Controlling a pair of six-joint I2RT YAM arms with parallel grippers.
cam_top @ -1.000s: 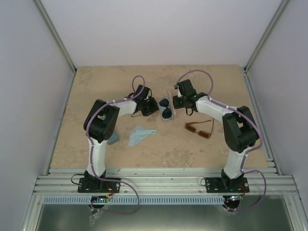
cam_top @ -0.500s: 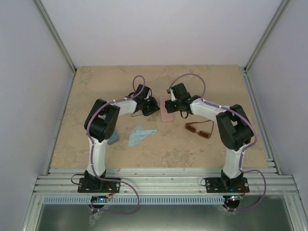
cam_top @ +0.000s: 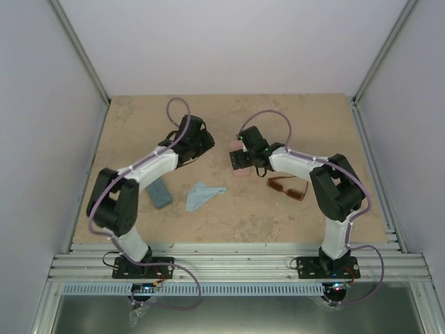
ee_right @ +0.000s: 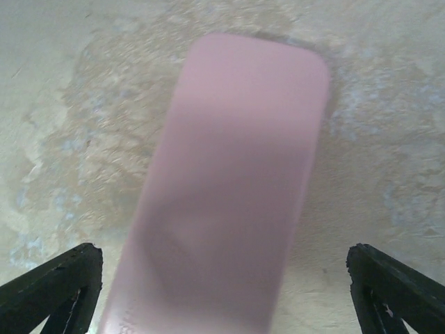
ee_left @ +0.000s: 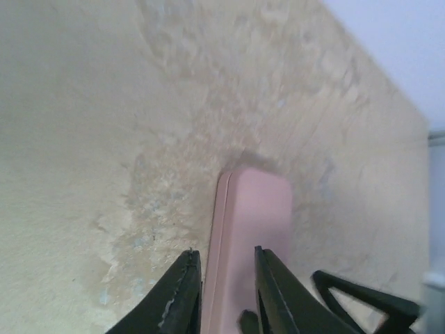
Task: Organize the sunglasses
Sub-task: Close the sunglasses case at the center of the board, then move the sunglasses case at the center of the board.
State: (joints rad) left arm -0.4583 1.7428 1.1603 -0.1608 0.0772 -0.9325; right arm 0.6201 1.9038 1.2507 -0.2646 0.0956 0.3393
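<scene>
The closed pink case [cam_top: 241, 170] lies mid-table. My right gripper [cam_top: 240, 154] hovers just over its middle, open wide, and in the right wrist view the blurred pink case [ee_right: 229, 181] fills the space between and below the right gripper [ee_right: 222, 252]. The amber-brown sunglasses [cam_top: 287, 186] lie on the table to the right of the case. My left gripper [cam_top: 198, 142] sits left of the case and apart from it. Its fingers [ee_left: 186, 282] stand a narrow gap apart, holding nothing, with the pink case [ee_left: 257, 223] beyond them. The black wire sunglasses are out of view.
A blue case [cam_top: 158, 193] lies at the left beside my left arm's elbow. A light blue cloth [cam_top: 204, 195] lies crumpled in front of the pink case. White walls enclose the table on three sides.
The pink case, open a second ago with the black sunglasses in it, is now closed. My left arm has drawn back to the left and parted its fingers. My right gripper has opened wide.
</scene>
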